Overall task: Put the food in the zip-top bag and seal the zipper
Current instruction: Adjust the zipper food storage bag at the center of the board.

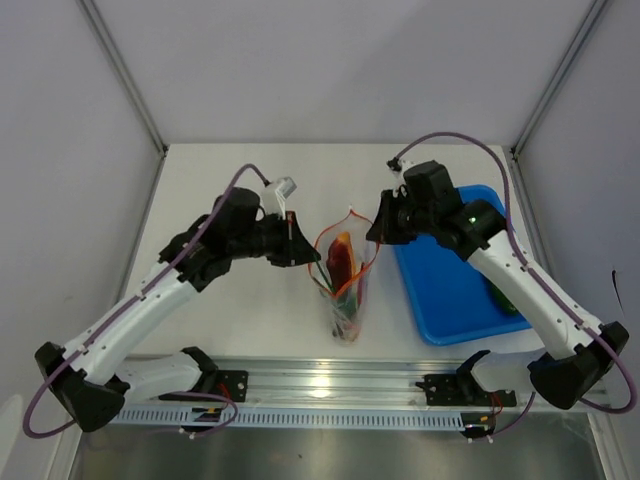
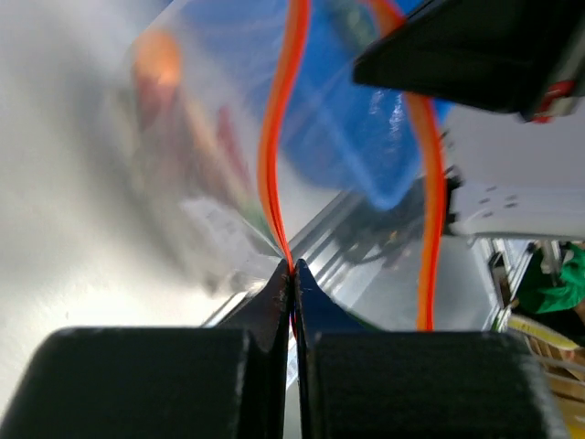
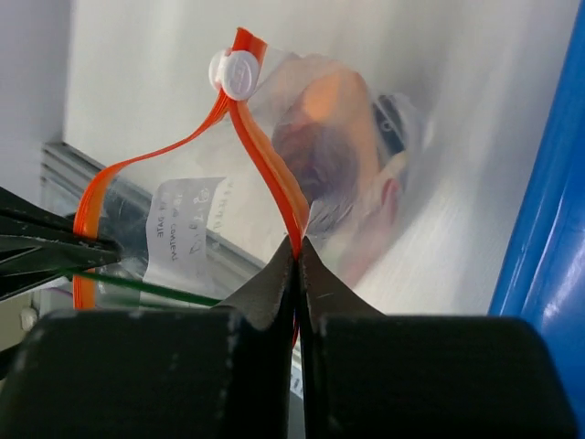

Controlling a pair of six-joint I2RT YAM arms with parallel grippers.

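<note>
The left gripper (image 1: 312,255) is clenched on the zipper (image 2: 274,137), its fingertips pinching the orange-red strip at the bag mouth's 9 o'clock side. The right gripper (image 1: 378,238) is clamped on the opposite strip, at 2 o'clock, near the white slider (image 3: 233,73). Between them the zip-top bag (image 1: 345,305) hangs over mid-table, its mouth spread apart and its bottom pointing to 6 o'clock, with food (image 1: 343,262) inside. At 3 o'clock sits the blue tray (image 1: 450,290), with a dark green cucumber (image 1: 503,298) on it.
</note>
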